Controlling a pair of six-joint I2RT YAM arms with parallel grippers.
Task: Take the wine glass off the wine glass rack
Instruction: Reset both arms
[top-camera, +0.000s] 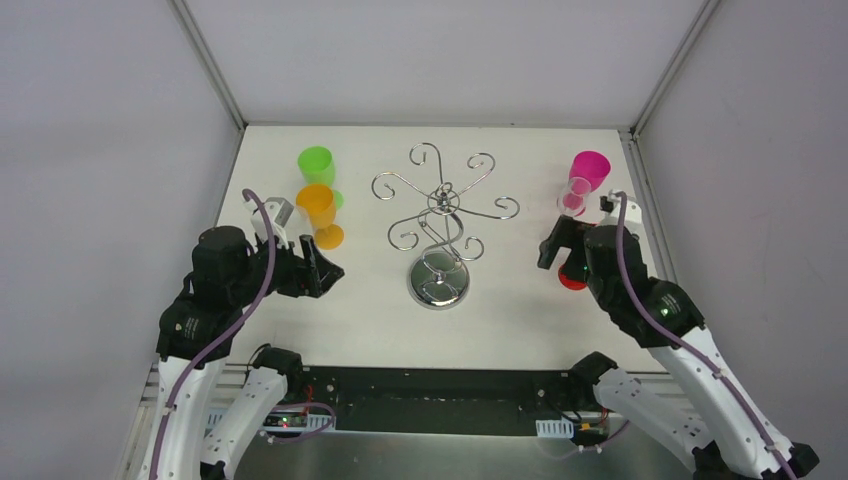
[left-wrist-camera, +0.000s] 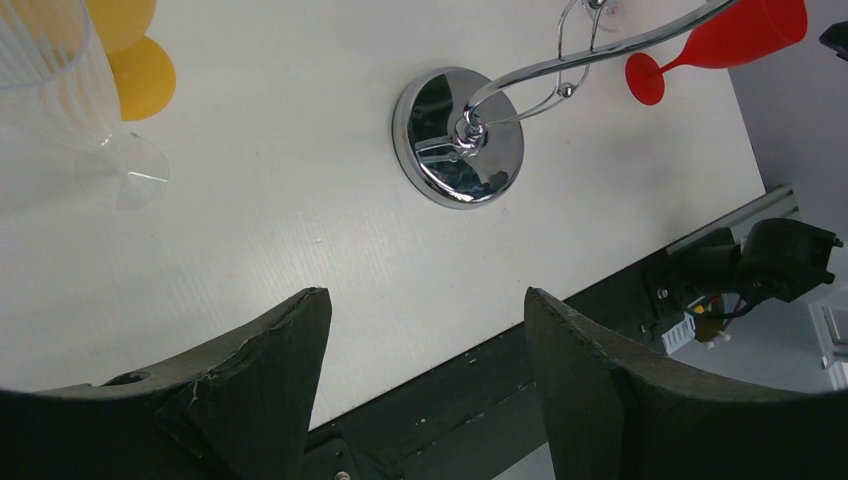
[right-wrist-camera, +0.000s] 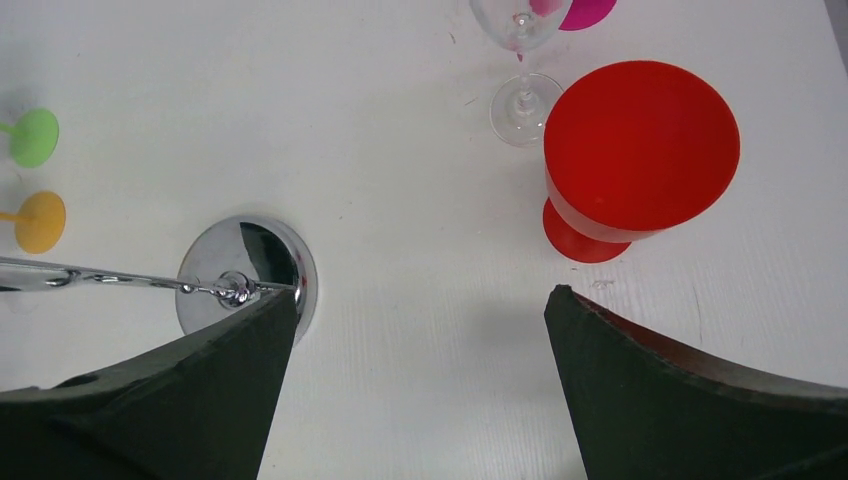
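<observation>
The left end effector (left-wrist-camera: 425, 300) has its fingers apart, with only bare tabletop (top-camera: 370, 320) between them. The tabletop's near edge, a dark strip, runs just under the fingertips. Ahead of it lies a broad open stretch of white, reaching as far as the rack (left-wrist-camera: 458, 135), whose mirrored base stands well apart from either finger. Off the left finger, ahead and to the side, a clear glass (left-wrist-camera: 55, 85) stands upright on the tabletop, apart from the finger. The orange glass (top-camera: 318, 205) is just behind it and the green glass (top-camera: 316, 163) lies farther on.

The right end effector (right-wrist-camera: 422, 295) is spread wide and holds nothing. The red glass (right-wrist-camera: 640, 150) stands upright just ahead of its right finger, close to it but apart. Beyond that are a second clear glass (right-wrist-camera: 525, 105) and the magenta glass (top-camera: 590, 168), near the far right edge. Past the left finger sits the rack's base, and the open tabletop between the fingers runs clear ahead.

The top view shows the rack's scrolled arms spreading at mid-tabletop, with the glasses grouped to either side, all apart from it. In that view the right arm hides most of the red glass, and the clear glass by the left end effector cannot be made out there. Only the left wrist view shows that glass plainly, and only the right wrist view shows the gap between the red glass and the finger.
</observation>
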